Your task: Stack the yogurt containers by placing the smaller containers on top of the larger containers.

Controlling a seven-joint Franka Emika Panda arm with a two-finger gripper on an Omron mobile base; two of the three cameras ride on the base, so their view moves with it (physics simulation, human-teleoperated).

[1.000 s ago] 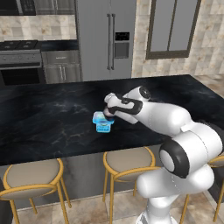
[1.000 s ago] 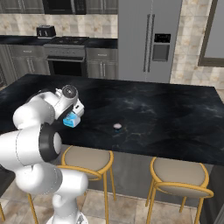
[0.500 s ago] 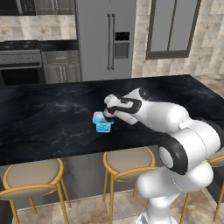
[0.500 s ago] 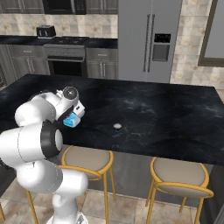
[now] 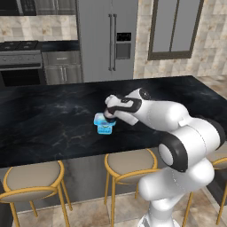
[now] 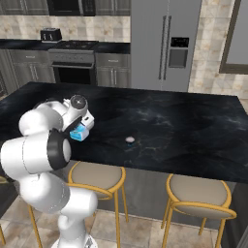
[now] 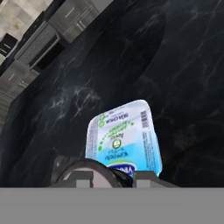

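Left base view: gripper [image 5: 107, 116] over blue tub [image 5: 104, 126] on counter [image 5: 53, 124].
Right base view: 1 small cup [image 6: 130, 140] sits well apart.
Hand view: jaws clenched on round cup [image 7: 89, 173] above tub lid [image 7: 124, 135]; centre it, lower gently.

Home kitchen: steel fridge [image 5: 109, 41], oven [image 6: 72, 65], black island counter [image 6: 184, 126], stools [image 5: 131, 163].

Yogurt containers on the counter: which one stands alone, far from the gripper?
The small round cup with the pale top, alone on the dark counter. The blue tub sits under the gripper, which holds another small cup over it.
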